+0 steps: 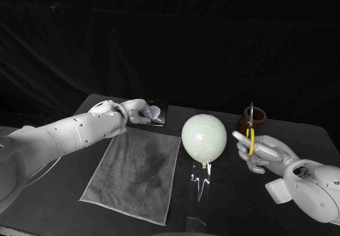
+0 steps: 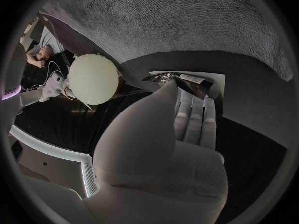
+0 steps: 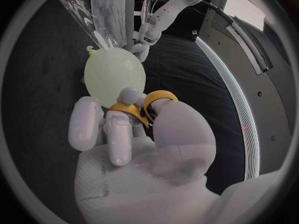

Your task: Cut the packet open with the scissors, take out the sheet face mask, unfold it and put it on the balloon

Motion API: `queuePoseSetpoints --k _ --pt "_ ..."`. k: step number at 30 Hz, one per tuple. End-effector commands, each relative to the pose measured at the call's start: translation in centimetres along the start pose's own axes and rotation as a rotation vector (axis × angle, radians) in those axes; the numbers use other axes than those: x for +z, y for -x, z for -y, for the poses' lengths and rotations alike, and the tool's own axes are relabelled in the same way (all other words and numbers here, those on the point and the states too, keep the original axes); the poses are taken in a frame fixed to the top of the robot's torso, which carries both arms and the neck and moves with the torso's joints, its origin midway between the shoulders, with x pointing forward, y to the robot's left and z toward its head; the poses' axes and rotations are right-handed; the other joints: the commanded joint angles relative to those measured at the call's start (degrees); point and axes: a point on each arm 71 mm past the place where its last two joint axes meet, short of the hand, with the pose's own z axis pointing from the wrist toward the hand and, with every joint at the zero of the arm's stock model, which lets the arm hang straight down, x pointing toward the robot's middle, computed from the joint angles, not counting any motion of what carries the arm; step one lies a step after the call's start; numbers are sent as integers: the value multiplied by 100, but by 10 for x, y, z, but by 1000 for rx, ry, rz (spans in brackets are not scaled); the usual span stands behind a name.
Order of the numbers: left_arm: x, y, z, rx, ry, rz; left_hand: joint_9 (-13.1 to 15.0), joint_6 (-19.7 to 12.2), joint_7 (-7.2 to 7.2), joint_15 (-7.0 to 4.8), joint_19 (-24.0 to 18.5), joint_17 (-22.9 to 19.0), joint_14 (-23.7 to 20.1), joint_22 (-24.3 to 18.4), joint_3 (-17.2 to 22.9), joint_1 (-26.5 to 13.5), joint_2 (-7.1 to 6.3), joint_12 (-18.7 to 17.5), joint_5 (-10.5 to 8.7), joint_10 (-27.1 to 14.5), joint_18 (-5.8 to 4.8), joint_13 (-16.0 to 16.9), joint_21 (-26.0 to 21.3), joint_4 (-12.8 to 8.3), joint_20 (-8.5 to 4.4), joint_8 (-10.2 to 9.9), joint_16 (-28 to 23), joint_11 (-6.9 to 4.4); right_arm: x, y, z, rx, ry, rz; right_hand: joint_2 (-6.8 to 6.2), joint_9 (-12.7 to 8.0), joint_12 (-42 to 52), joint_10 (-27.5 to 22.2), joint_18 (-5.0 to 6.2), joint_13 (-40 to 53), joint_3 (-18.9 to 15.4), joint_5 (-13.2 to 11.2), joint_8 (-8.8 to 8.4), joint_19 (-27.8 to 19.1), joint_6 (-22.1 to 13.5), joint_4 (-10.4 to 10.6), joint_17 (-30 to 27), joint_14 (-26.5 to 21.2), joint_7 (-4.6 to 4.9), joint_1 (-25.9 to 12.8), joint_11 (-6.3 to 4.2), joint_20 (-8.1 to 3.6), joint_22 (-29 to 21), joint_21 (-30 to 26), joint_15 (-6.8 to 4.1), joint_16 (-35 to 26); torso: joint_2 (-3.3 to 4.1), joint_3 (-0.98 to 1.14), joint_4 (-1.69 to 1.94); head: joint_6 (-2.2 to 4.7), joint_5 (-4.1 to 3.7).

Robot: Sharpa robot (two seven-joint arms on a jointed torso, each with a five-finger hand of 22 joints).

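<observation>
The dark packet (image 1: 158, 113) lies flat at the far end of the grey towel (image 1: 134, 169). My left hand (image 1: 138, 111) reaches it, and its fingers (image 2: 193, 117) touch the packet's (image 2: 190, 80) edge with the thumb apart. The pale green balloon (image 1: 204, 136) stands on a clear stand (image 1: 198, 182) mid-table. My right hand (image 1: 264, 151) holds the yellow-handled scissors (image 1: 250, 132) to the balloon's right, blades pointing up. The same handles (image 3: 146, 104) sit between the right hand's fingers (image 3: 118, 134), with the balloon (image 3: 115, 74) beyond them.
A brown jar (image 1: 257, 116) stands just behind the scissor blades at the back right. The towel covers the table's left-middle part. The clear stand's base stretches toward the front edge. Black cloth hangs behind the table.
</observation>
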Motion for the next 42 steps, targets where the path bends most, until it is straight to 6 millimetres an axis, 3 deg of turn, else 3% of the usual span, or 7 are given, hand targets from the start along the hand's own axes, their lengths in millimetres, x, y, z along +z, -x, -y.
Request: queuePoseSetpoints --k 1,7,18,27,30,39,42 --pt "-3 -21 -4 -8 37 -114 1 108 5 -26 270 -8 123 71 297 -62 -23 -24 -12 123 85 -7 64 7 160 55 11 -35 0 -2 -2 -9 17 -21 471 1101 5034 1610 114 2195 21 10 2488 4 2257 4 1455 573 -805 -238 -856 5 506 17 -71 20 2 -2 -2 -1 4" --pt "-3 -21 -3 11 26 -108 57 386 -67 -123 467 6 488 158 962 -299 -247 -29 -7 557 83 -12 276 -158 84 197 67 -145 0 -2 -2 -9 18 -20 469 1101 5034 1610 113 2195 19 10 2485 5 2255 4 1457 574 -805 -235 -856 5 507 18 -71 21 3 0 -4 -10 11" --pt "-6 -24 2 41 4 -120 69 381 -76 -112 383 -12 519 184 1374 -777 -553 -52 -6 557 76 -13 351 -468 85 202 -53 -140 -1 -2 -2 -11 19 -23 469 1101 5034 1610 113 2195 19 10 2485 5 2255 4 1457 574 -805 -235 -856 5 507 18 -71 21 -2 5 -3 -29 5" --pt "-10 -17 5 -5 -44 -13 5 57 34 45 144 -112 125 73 1309 -1241 -851 -54 -13 138 38 -11 174 -448 264 34 -326 2 -1 -2 -2 -15 23 -22 458 1102 5034 1610 112 2195 14 11 2488 8 2258 0 1461 574 -804 -224 -856 5 511 22 -70 22 4 -2 -2 2 -14" --pt "-13 -13 6 -24 -65 34 -4 6 46 88 -91 -150 -4 6 1289 -1278 -875 -48 -9 74 35 -7 42 -489 293 10 -414 27 -2 -2 -2 -18 24 -22 458 1102 5034 1610 112 2195 14 11 2488 8 2258 0 1461 574 -804 -224 -856 5 511 22 -70 22 4 -4 -2 3 -14" --pt "-23 -6 9 -58 -108 105 -12 -30 56 104 -70 -168 -54 -6 1253 -1301 -935 -44 -9 48 47 -5 35 -541 298 -8 -456 40 -2 -1 -2 -21 26 -20 458 1102 5034 1610 112 2195 14 11 2488 8 2258 0 1461 574 -804 -224 -856 5 511 22 -70 22 1 1 6 3 -23" --pt "-27 -4 11 -71 -130 145 -29 -98 69 137 -314 -194 -146 -56 1193 -1347 -991 -55 -11 -39 31 -9 -76 -564 304 -46 -518 74 -2 -1 -2 -22 27 -18 458 1102 5034 1610 112 2195 14 11 2488 8 2258 0 1461 574 -804 -224 -856 5 511 22 -70 22 -2 -3 6 19 -17"
